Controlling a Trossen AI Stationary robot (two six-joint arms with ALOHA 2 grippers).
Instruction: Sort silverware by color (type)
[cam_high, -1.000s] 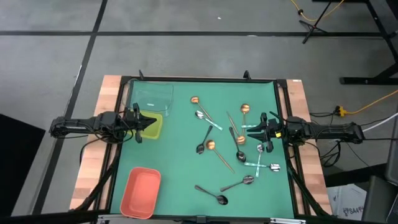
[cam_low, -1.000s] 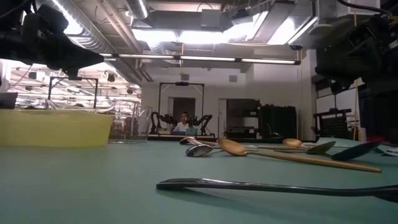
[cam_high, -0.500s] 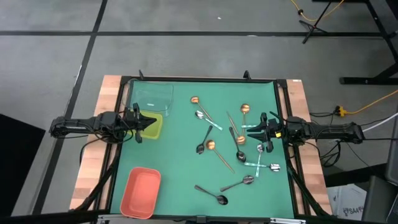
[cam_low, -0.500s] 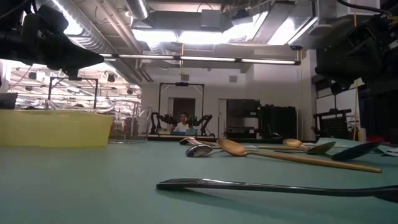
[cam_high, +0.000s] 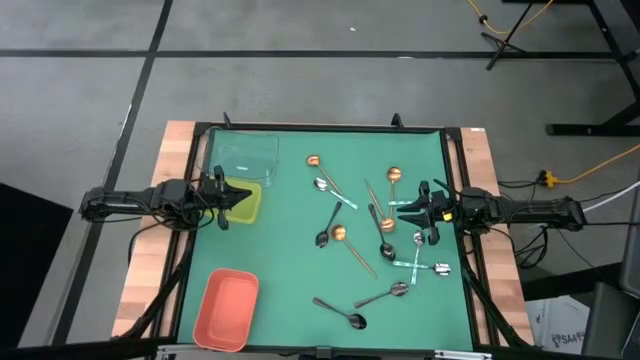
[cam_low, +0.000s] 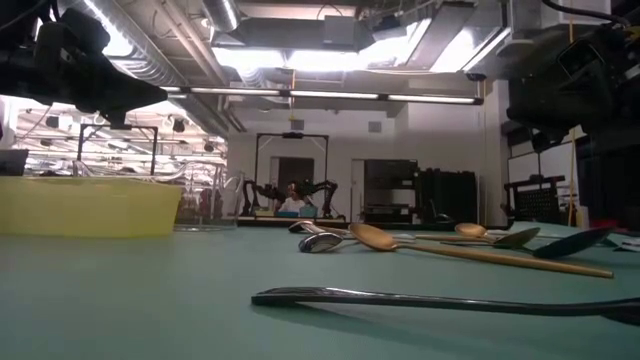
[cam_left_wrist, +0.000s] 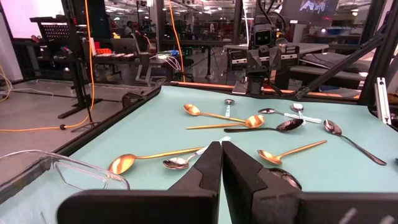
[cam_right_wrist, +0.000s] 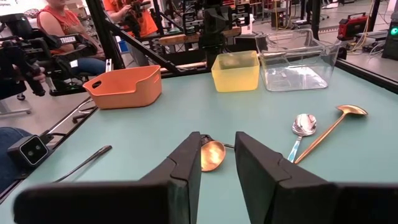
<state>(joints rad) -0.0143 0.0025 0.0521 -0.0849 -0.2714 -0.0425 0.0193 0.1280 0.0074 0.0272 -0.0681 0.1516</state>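
Only right wrist: salmon-orange tray | high: spoons (cam_high: 338, 232) scattered

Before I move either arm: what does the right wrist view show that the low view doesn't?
Only the right wrist view shows the salmon-orange tray.

Only the low view shows the ceiling lights.

Both show the yellow-green tray, the clear tray, and the green table.
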